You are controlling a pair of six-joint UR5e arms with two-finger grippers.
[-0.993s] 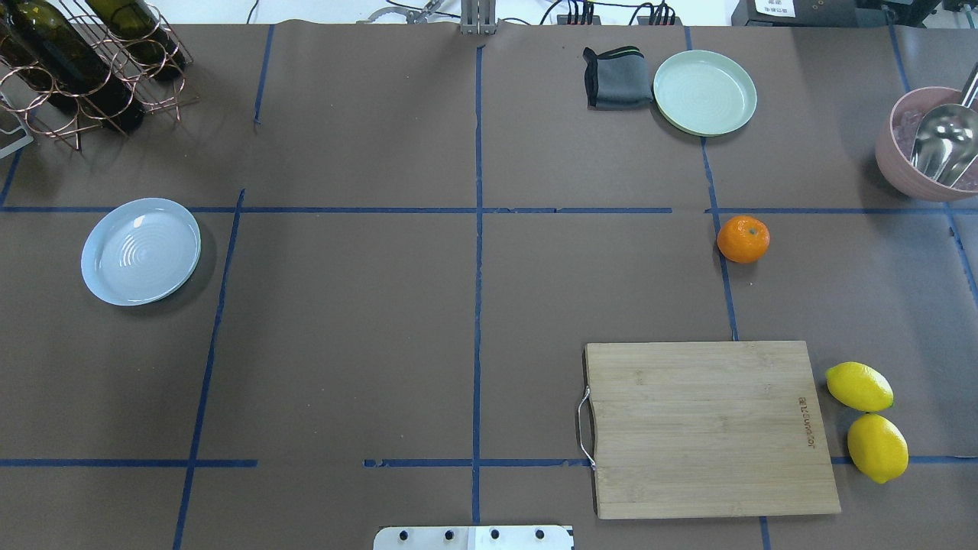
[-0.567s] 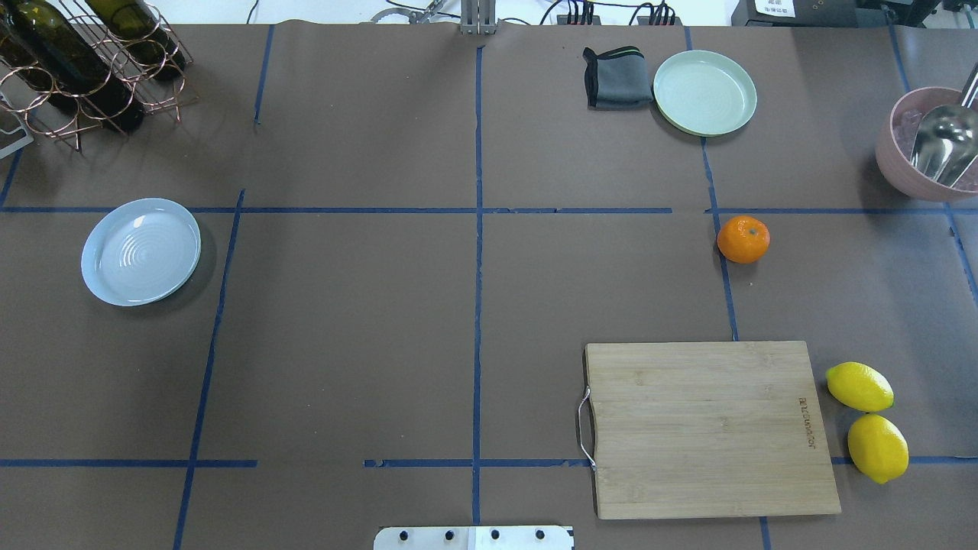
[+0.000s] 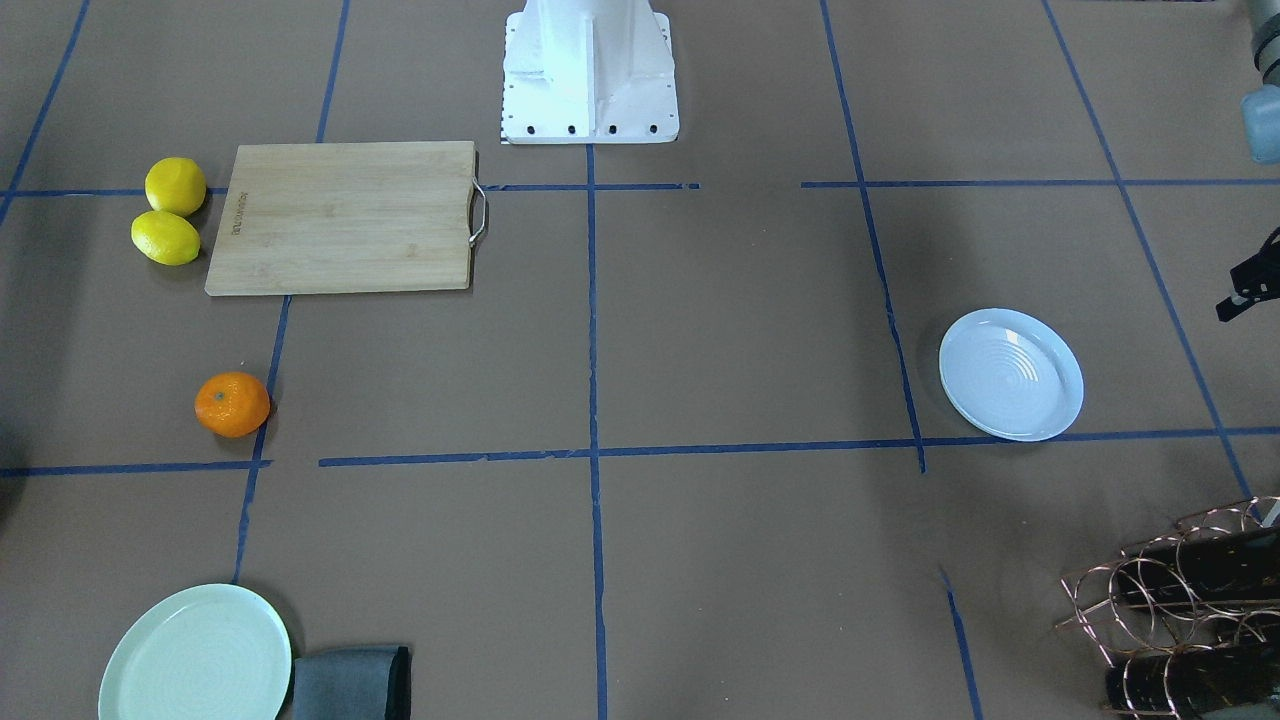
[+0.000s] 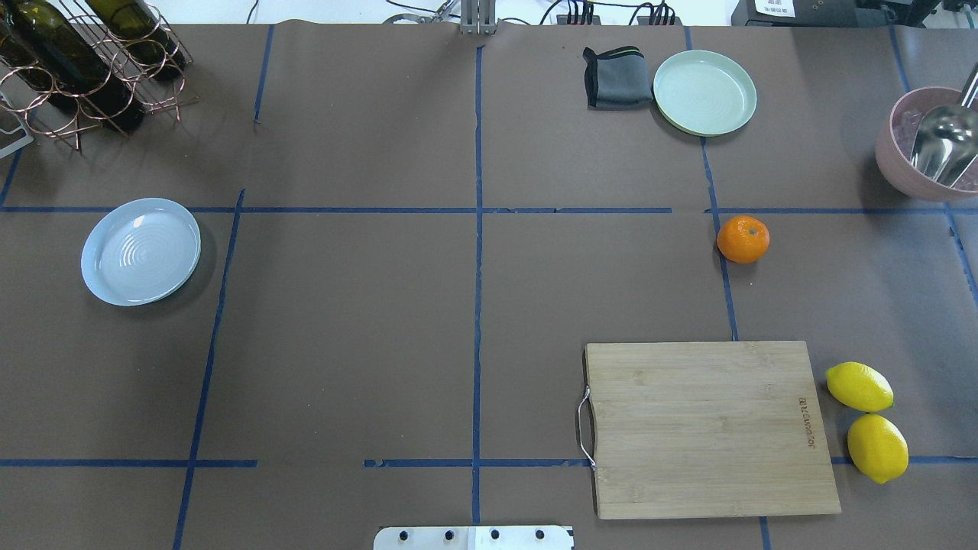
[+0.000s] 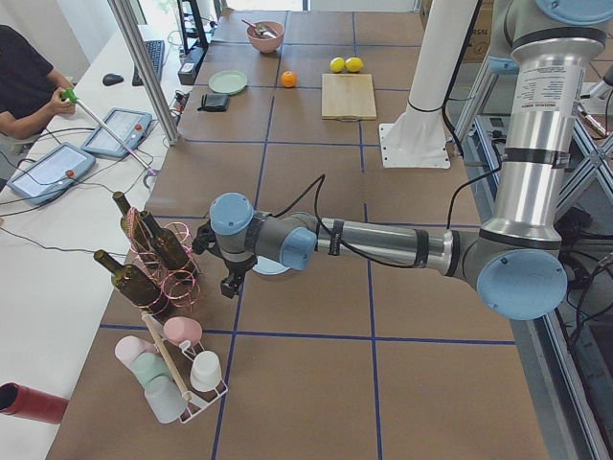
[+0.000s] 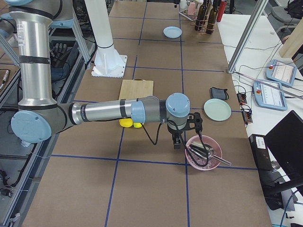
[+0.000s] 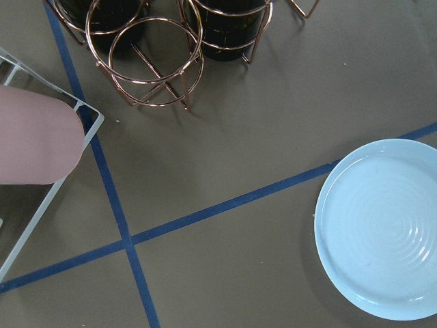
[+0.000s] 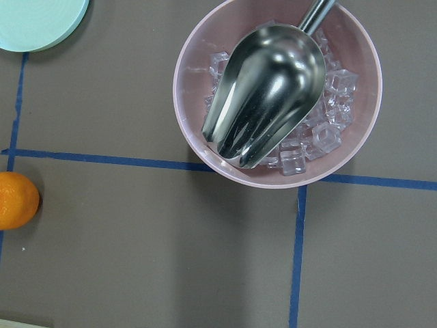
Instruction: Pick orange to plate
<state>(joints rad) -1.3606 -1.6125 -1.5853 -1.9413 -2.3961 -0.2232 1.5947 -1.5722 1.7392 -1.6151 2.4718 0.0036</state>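
Observation:
The orange (image 4: pixel 743 239) rests on the brown table mat at the right, beside a blue tape line; it also shows as the orange (image 3: pixel 232 404) and the orange (image 8: pixel 15 200). The bluish-white ridged plate (image 4: pixel 140 251) lies empty at the far left, also seen as the plate (image 3: pixel 1011 374) and the plate (image 7: pixel 382 229). My left gripper (image 5: pixel 230 286) hangs above the table close to that plate and the wine rack; it is open. My right gripper (image 6: pixel 176 142) hovers by the pink bowl; it is open too.
A wooden cutting board (image 4: pixel 707 428) lies at the front right with two lemons (image 4: pixel 859 386) beside it. A mint-green plate (image 4: pixel 704 92) and grey cloth (image 4: pixel 617 76) sit at the back. A pink bowl (image 8: pixel 205 41) holds ice and a scoop. A copper wine rack (image 4: pixel 84 69) stands back left.

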